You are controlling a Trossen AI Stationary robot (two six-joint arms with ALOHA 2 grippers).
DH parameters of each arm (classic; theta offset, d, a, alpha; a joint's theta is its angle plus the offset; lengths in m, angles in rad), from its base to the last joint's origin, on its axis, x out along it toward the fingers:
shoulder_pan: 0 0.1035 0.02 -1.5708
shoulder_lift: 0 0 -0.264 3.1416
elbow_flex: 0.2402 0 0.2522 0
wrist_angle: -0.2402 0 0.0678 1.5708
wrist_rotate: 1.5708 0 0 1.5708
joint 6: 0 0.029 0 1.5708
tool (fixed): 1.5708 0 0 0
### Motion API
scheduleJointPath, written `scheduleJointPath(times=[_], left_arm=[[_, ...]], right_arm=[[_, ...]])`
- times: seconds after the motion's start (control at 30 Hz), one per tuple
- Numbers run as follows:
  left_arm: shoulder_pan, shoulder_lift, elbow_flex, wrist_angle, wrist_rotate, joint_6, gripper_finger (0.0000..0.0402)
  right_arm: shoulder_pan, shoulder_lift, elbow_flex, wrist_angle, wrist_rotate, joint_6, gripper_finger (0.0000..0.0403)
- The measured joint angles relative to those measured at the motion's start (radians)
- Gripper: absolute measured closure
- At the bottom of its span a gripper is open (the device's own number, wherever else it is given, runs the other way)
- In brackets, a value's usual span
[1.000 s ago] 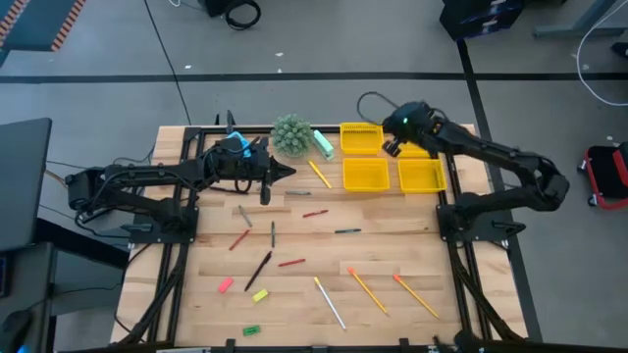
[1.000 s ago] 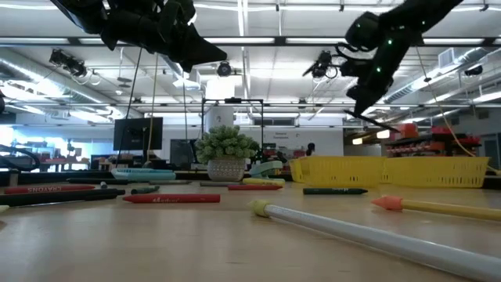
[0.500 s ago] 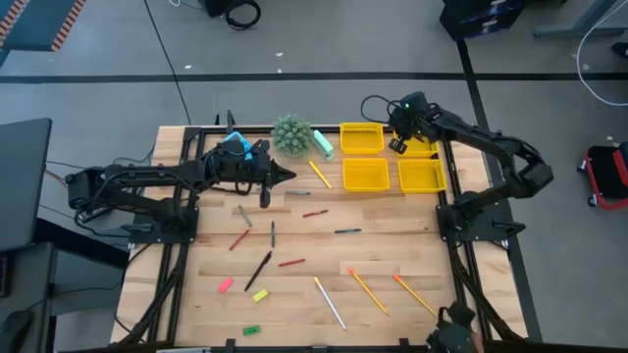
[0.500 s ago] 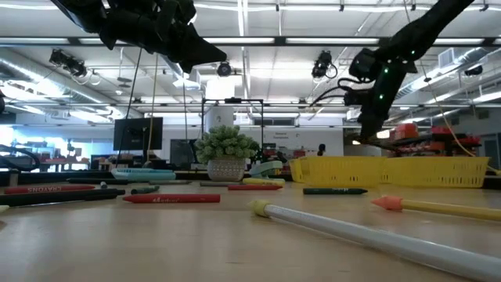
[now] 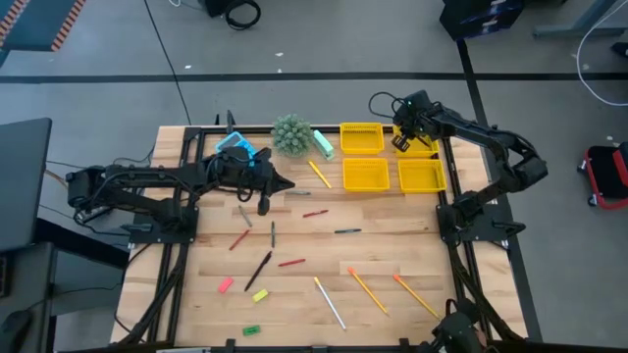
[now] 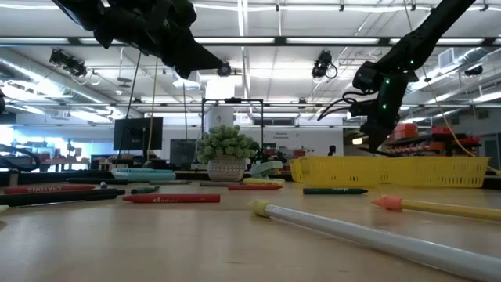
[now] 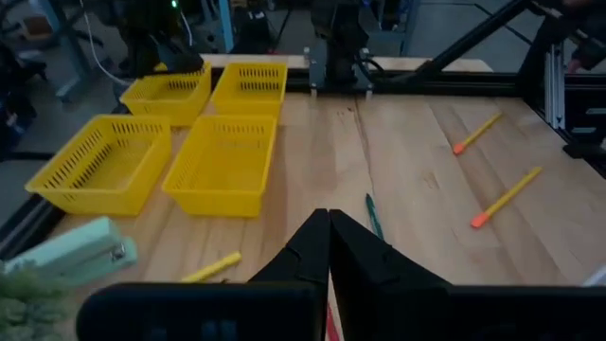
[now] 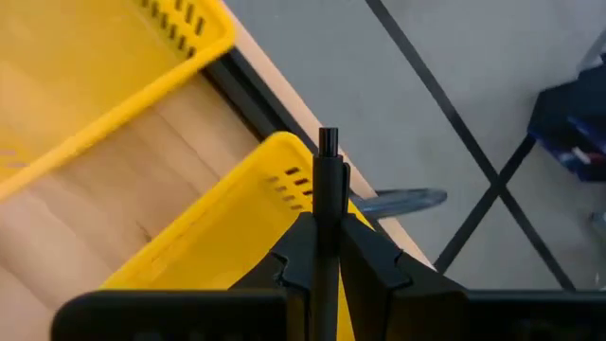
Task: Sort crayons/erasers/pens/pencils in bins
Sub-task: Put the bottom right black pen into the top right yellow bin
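Note:
My right gripper (image 8: 327, 227) hangs over the far-right yellow bin (image 8: 275, 180), shut on a dark pen (image 8: 328, 170); in the high view it (image 5: 400, 138) is at the table's far right. My left gripper (image 5: 282, 183) hovers shut with nothing in it near the table's middle, above the loose items. Red crayons (image 5: 314, 213), dark pens (image 5: 265, 267), orange and whitish pencils (image 5: 368, 290) and small erasers (image 5: 226, 285) lie flat on the wood. Three other bins (image 5: 365, 175) stand beside the far-right one. My right gripper pinches the pen's shaft (image 8: 327, 213) between its two fingers. The pen lies along the fingers and sticks out past their tips, its dark end (image 8: 328, 140) leading. The fingers slant down from above. The pen is lifted clear, above the bin's far corner.
A small potted plant (image 5: 291, 134), a pale green stapler (image 5: 324, 145) and a blue calculator (image 5: 235, 145) stand at the far edge. A yellow pencil (image 5: 320, 174) lies beside the bins. A whitish pencil (image 6: 368, 235) lies near the table's front.
My right gripper has swung toward the table's far-right corner and sunk toward the far-right bin, carrying the pen and tipping further down; it has stayed shut on the pen.

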Motion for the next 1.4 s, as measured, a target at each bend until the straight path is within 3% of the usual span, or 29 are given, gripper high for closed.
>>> scheduleJointPath(times=[0.7, 1.13, 1.4], left_arm=[[-0.029, 0.0, 0.0, -0.015, -0.015, -0.013, 0.0382], [-0.029, 0.0, 0.0, -0.015, -0.015, -0.011, 0.0388], [-0.029, 0.0, 0.0, -0.023, -0.015, -0.011, 0.0374]], right_arm=[[-0.035, 0.0, 0.0, -0.06, -0.02, 0.096, 0.0357], [-0.025, 0.0, 0.0, -0.056, -0.032, 0.252, 0.0342], [-0.025, 0.0, 0.0, -0.066, -0.033, 0.255, 0.0321]])
